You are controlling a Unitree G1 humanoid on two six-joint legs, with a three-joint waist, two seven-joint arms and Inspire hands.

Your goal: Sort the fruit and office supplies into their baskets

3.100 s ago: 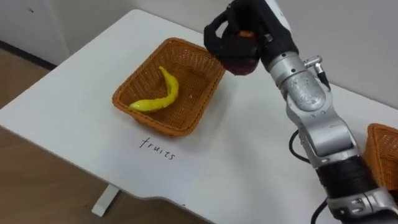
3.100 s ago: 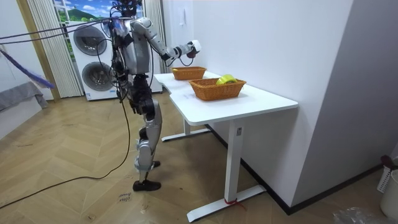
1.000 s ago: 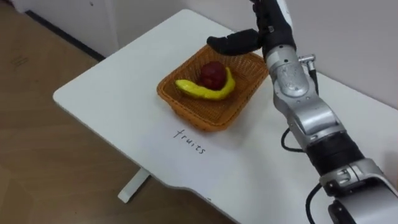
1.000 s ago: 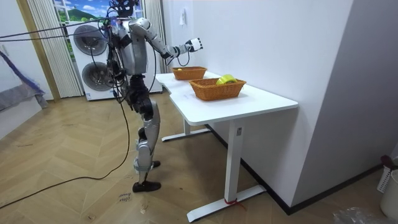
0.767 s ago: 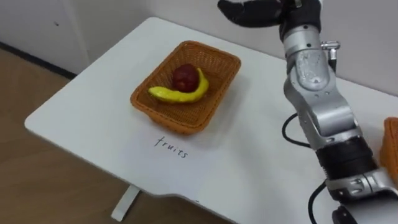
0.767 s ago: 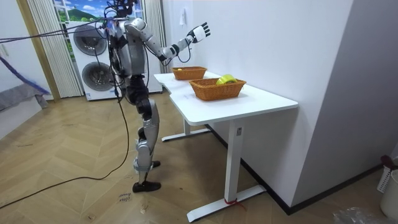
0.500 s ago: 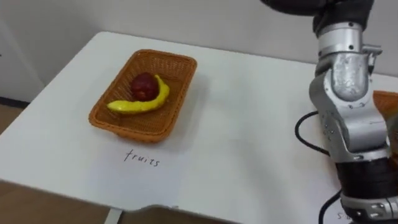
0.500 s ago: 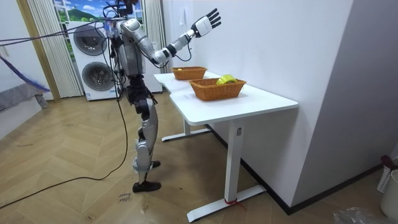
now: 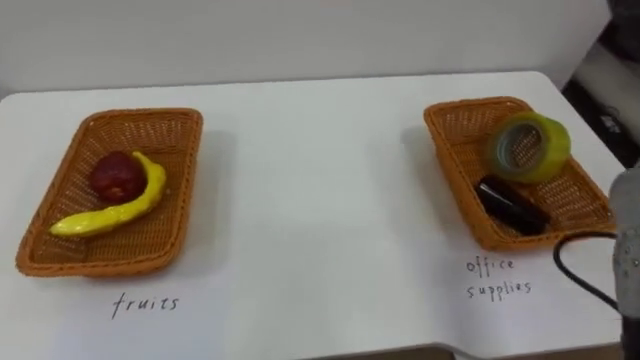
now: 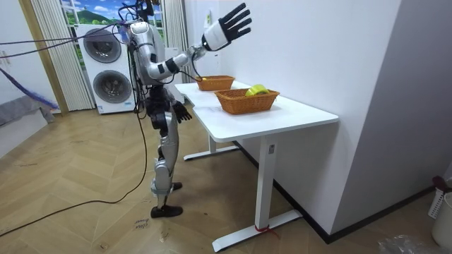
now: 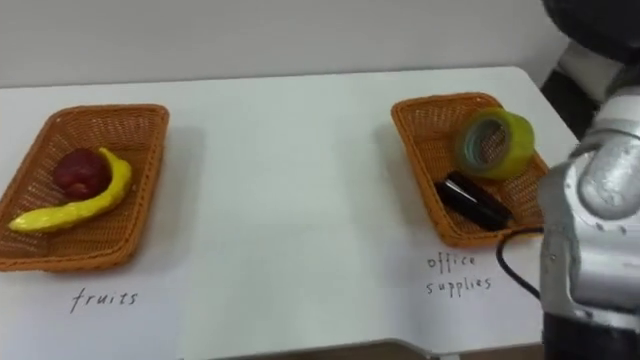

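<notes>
This looks like a home-style room with a laundry corner. A white worktop (image 10: 282,116) on a metal frame stands against a plain white wall (image 10: 318,49). Beyond the worktop's far end, two front-loading laundry machines (image 10: 104,67) are stacked one on the other, with a pale curtain (image 10: 44,63) beside them. A herringbone wood floor (image 10: 85,183) runs in front of the worktop. On the worktop sit a wicker basket (image 9: 190,190) of fruit and a second wicker basket (image 9: 445,160) of office things, each with handwritten words (image 9: 145,303) before it.
</notes>
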